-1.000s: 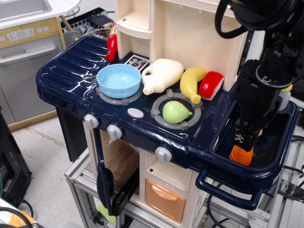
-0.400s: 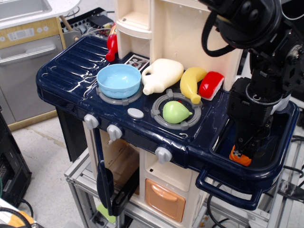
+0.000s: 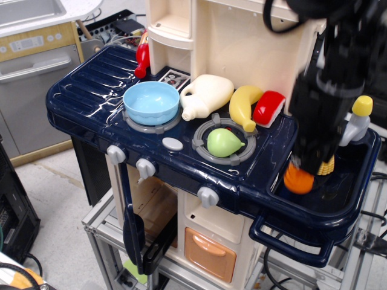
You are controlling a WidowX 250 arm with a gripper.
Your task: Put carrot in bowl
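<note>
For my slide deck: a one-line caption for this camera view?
Blurred gripper holds the carrot above the toy sink, far from the blue bowl.

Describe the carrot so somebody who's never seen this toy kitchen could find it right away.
Start at the dark blue toy kitchen counter and go to the sink basin at its right end. The carrot is the stubby orange piece at the basin's left side, right under the blurred black claw. Its solid orange colour sets it apart from the yellow corn piece beside it.
</note>
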